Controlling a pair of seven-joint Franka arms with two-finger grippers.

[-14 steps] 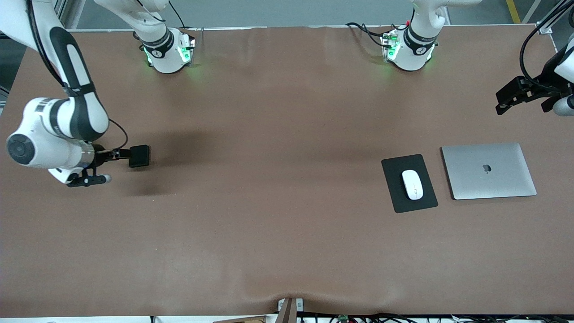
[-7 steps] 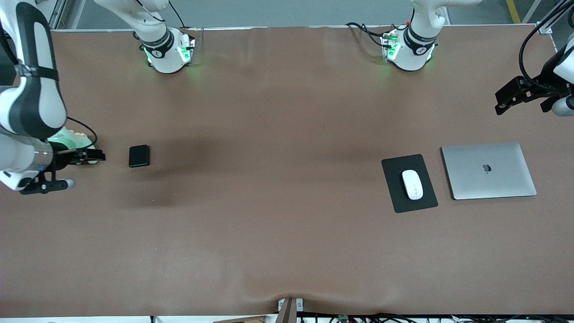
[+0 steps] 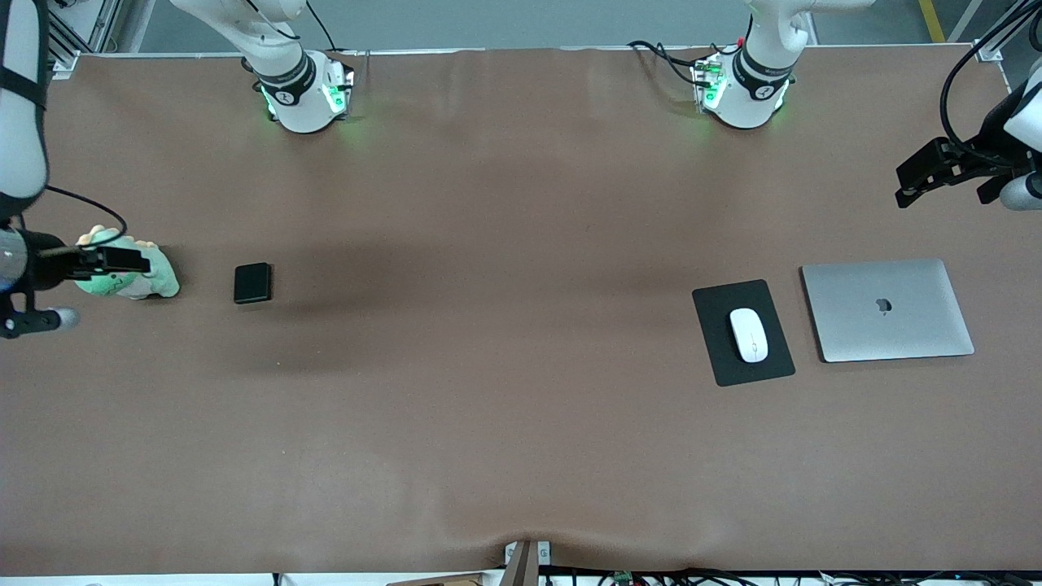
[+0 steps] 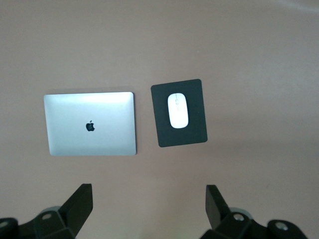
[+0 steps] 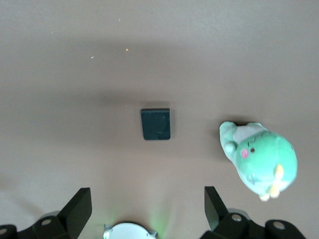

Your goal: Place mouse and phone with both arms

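The black phone (image 3: 252, 283) lies flat on the brown table toward the right arm's end; it also shows in the right wrist view (image 5: 155, 124). My right gripper (image 3: 114, 260) is open and empty, up over a green plush toy (image 3: 134, 278), apart from the phone. In the right wrist view the gripper (image 5: 147, 201) has its jaws wide apart. The white mouse (image 3: 748, 334) rests on a black mouse pad (image 3: 724, 362); both show in the left wrist view, mouse (image 4: 178, 110) on pad (image 4: 194, 132). My left gripper (image 3: 924, 175) is open and empty, high over the table's left-arm end, also seen in its wrist view (image 4: 149, 201).
A closed silver laptop (image 3: 887, 309) lies beside the mouse pad toward the left arm's end, also in the left wrist view (image 4: 90, 123). The plush toy (image 5: 261, 164) lies beside the phone. The right arm's green-lit base (image 5: 128, 231) shows in the right wrist view.
My right gripper, which was at the phone, has drawn back toward the right arm's end and now hangs over the plush toy. The phone stays on the table. The left arm has barely moved.
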